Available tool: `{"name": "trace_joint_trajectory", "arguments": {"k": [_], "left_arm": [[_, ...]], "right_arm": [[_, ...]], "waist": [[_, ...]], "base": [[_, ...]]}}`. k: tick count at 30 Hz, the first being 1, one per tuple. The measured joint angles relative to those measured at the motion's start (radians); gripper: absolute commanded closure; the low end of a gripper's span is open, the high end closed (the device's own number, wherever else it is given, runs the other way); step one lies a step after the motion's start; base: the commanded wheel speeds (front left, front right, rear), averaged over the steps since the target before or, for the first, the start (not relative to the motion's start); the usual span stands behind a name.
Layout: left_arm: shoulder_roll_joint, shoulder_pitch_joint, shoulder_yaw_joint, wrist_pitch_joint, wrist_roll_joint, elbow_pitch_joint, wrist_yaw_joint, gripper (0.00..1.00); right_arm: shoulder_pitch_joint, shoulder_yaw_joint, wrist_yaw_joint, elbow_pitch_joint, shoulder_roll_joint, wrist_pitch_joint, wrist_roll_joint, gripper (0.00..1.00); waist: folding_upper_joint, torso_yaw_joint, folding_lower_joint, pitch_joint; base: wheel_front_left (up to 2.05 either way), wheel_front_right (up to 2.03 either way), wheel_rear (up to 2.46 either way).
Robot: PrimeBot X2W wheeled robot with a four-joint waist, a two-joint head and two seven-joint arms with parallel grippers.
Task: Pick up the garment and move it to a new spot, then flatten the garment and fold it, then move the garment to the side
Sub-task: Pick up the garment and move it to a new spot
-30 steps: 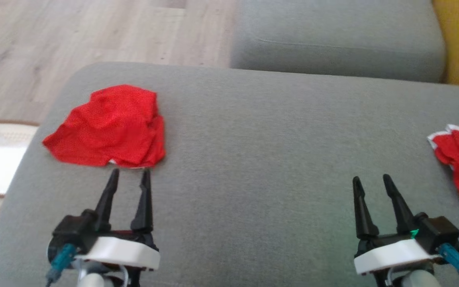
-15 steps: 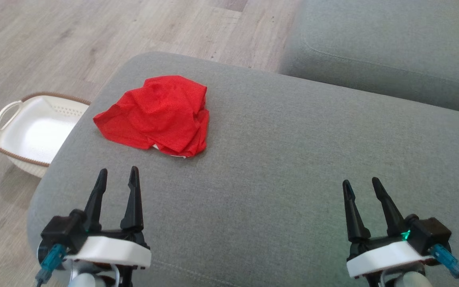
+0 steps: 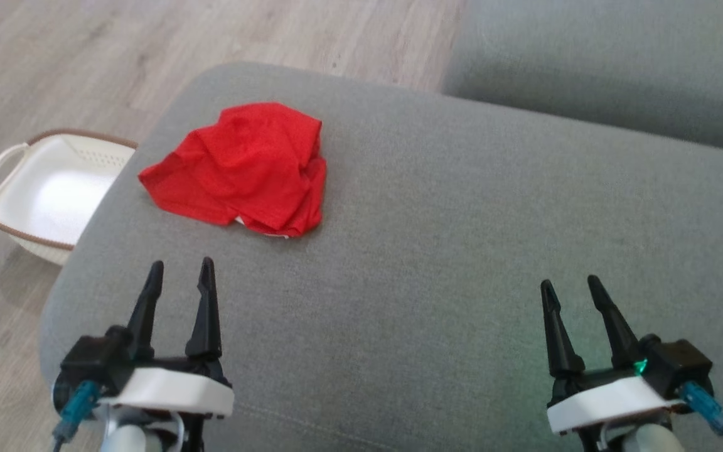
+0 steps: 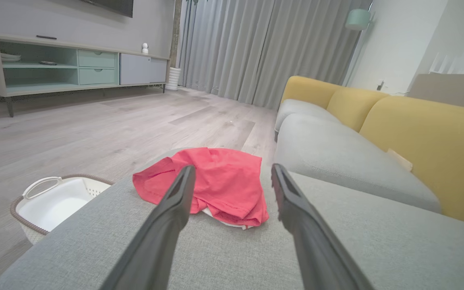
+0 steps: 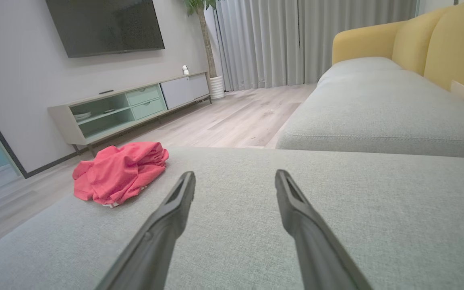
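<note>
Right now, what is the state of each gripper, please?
Left gripper: open, holding nothing.
Right gripper: open, holding nothing.

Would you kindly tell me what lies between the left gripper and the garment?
Just bare grey cushion lies between the left gripper and the garment, seen in the head view.

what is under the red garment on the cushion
The red garment lies crumpled on the gray cushion. A sliver of white pokes out at its near edge; anything else beneath is covered.
</note>
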Motion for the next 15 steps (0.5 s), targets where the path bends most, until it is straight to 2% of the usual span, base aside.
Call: {"name": "trace_joint_trajectory", "arguments": {"k": [3, 7, 11, 15], "left_arm": [[-0.001, -0.046, 0.025, 0.0, 0.011, 0.023, -0.024, 0.0], [0.011, -0.183, 0.075, 0.0, 0.034, 0.106, -0.057, 0.0], [0.062, -0.312, 0.092, 0.0, 0.042, 0.198, -0.088, 0.0], [0.129, -0.481, 0.058, 0.021, -0.048, 0.322, -0.122, 0.0]], "right_arm": [[-0.022, -0.015, 0.0, -0.012, 0.0, 0.0, -0.026, 0.0], [-0.084, -0.045, 0.0, -0.037, 0.0, 0.0, -0.068, 0.0], [-0.138, -0.072, 0.0, -0.048, -0.001, 0.0, -0.111, 0.0], [-0.188, -0.112, 0.0, -0.073, -0.001, 0.0, -0.142, 0.0]], "waist": [[0.0, -0.01, 0.0, 0.043], [0.0, -0.028, 0.0, 0.118], [0.0, -0.044, 0.0, 0.181], [0.0, -0.071, 0.0, 0.262]], "base": [[0.0, 0.0, 0.0], [0.0, 0.0, 0.0], [0.0, 0.0, 0.0], [0.0, 0.0, 0.0]]}}
